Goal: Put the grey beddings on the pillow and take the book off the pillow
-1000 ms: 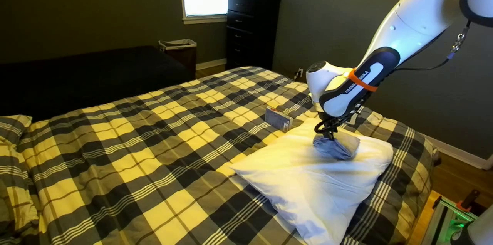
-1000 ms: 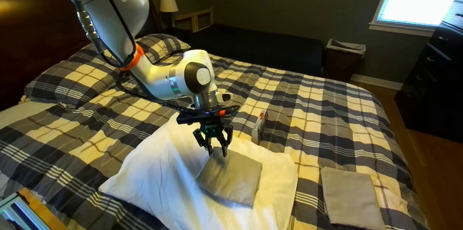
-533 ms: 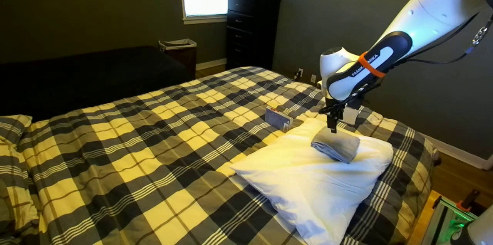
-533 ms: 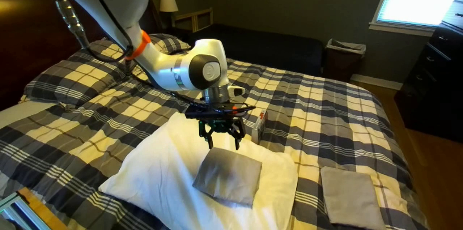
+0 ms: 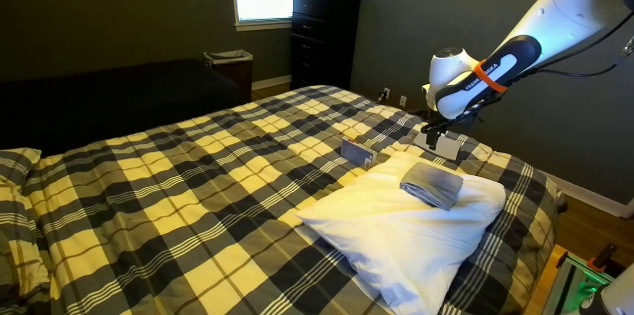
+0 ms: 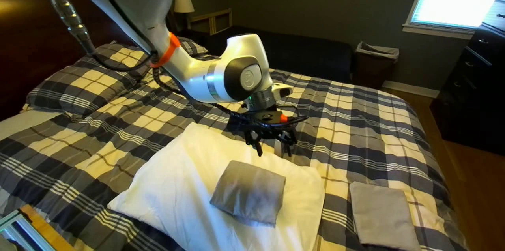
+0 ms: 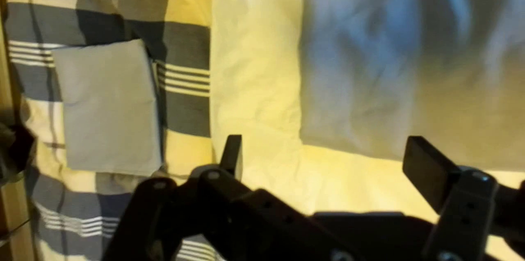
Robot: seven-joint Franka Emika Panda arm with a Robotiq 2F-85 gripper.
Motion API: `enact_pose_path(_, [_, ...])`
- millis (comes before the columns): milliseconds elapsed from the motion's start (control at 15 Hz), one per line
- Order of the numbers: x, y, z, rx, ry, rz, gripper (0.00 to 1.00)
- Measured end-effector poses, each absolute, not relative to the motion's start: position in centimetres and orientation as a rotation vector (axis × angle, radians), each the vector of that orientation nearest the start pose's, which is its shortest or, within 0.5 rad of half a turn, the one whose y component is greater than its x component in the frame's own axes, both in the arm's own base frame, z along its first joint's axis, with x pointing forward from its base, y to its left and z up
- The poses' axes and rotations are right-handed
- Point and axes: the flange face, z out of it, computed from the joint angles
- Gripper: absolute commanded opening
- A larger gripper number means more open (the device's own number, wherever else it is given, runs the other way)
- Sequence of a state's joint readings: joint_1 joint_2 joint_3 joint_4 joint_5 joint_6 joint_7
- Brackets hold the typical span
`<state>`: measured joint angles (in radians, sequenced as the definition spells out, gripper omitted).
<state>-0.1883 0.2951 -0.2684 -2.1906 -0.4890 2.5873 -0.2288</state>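
Note:
A folded grey bedding [image 6: 250, 193] lies flat on top of the white pillow [image 6: 169, 176], towards one end of it. A second grey bedding [image 6: 384, 217] rests on the plaid bedspread, apart from the pillow; it shows at the left in the wrist view [image 7: 108, 107]. The book [image 5: 357, 153] stands on its edge on the bedspread, close beside the pillow. My gripper [image 6: 274, 152] hangs open above the pillow's far edge, with its fingers spread wide and holding nothing. In an exterior view it partly hides the book [image 6: 278, 149].
The plaid bedspread [image 5: 163, 206] spreads under everything. Plaid pillows [image 6: 79, 85] lie by the headboard. A wooden-edged frame with metal rails [image 6: 27, 231] is at the bed's near side. A dark dresser [image 5: 324, 37] and a hamper [image 6: 375, 65] stand beyond the bed.
My gripper has opened and let go of the bedding's edge on the pillow. It has risen and moved away from the cloth, towards the pillow's far edge. The bedding stays put.

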Motion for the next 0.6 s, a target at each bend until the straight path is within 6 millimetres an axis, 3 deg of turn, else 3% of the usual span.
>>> enact_pose_path(333, [52.4, -29.8, 25.1, -3.628, -0.377, -0.185, 1.00])
enact_pose_path(600, [53.4, -34.4, 22.3, -3.708, -0.372, -0.197, 1.00])
